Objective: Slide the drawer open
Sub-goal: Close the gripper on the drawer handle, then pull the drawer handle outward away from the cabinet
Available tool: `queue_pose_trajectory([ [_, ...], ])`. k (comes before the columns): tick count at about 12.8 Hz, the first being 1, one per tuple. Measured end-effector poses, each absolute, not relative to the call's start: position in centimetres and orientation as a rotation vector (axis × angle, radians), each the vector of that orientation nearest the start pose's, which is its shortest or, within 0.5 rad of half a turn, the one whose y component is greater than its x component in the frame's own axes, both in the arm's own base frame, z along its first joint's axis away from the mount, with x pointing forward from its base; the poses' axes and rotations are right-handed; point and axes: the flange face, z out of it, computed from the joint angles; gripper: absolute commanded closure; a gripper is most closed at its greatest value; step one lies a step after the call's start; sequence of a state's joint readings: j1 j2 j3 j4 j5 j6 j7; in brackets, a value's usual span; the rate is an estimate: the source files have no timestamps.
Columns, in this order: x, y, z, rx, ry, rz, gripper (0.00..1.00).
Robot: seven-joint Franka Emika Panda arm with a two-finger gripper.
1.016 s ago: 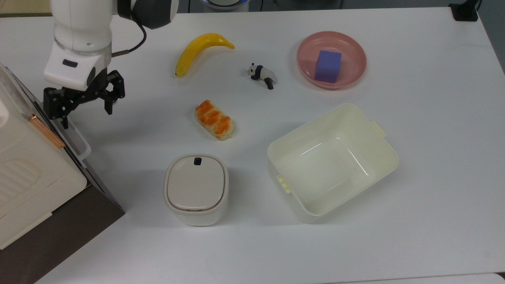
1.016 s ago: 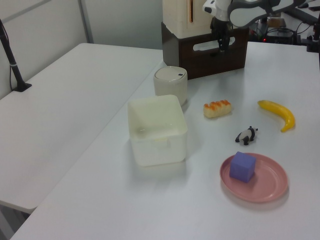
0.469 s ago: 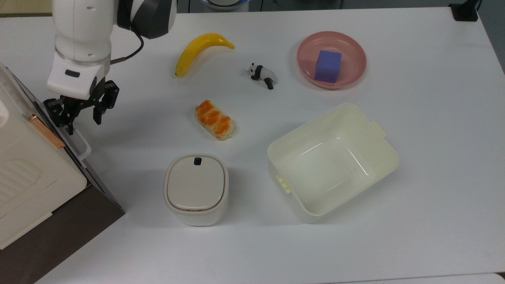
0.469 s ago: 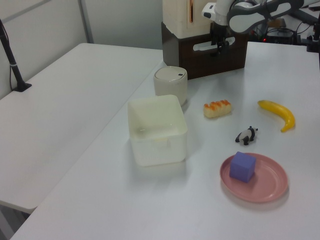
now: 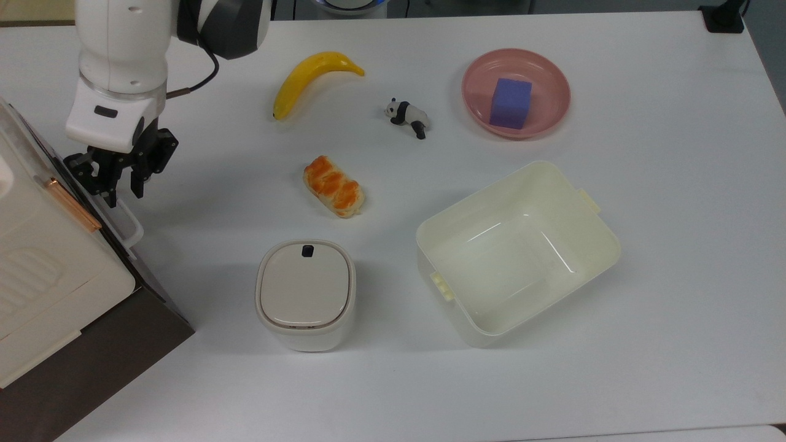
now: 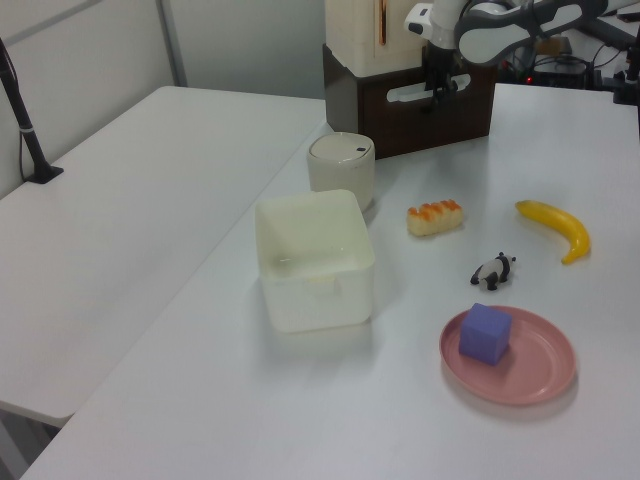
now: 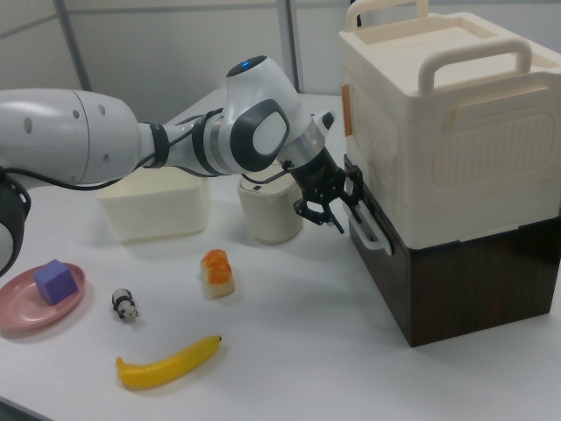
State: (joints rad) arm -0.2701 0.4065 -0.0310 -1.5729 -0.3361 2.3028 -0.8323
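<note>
In the right view, the gripper [image 7: 337, 200] is being held right at the white loop handle [image 7: 372, 230] of the drawer [image 7: 456, 281], the dark brown front at about four o'clock under a cream case [image 7: 447, 114]. Whether the handle is being touched cannot be told there.

In the top view, the gripper [image 5: 115, 175] is being shown at nine o'clock with its fingers [image 5: 136, 179] parted narrowly, just beside the handle [image 5: 130, 224], nothing gripped; the drawer front is being seen edge-on.

In the left view, the handle [image 6: 425, 92] is being crossed by the gripper [image 6: 438, 84] at one o'clock, far back.

A white table [image 5: 675, 245] is being used as the surface. Beyond the lidded bin [image 5: 305, 294] and cream tub [image 5: 605, 245], a bread roll [image 5: 333, 186], a panda figure [image 5: 406, 116], a banana [image 5: 310, 77] and a pink plate [image 5: 552, 80] bearing a purple block [image 5: 511, 102] are being shown. Grey wall panels are being seen behind in the right view.
</note>
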Motion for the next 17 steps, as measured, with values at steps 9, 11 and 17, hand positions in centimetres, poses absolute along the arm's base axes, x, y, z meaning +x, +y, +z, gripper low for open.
queue_pose_trajectory([
  [9,67.10,-21.66,44.32,-3.355,-1.179,-0.224,0.94],
  [11,67.10,-21.66,44.31,-3.359,-1.166,-0.227,0.94],
  [17,66.76,-21.31,44.32,-3.367,-1.119,-0.233,0.94],
])
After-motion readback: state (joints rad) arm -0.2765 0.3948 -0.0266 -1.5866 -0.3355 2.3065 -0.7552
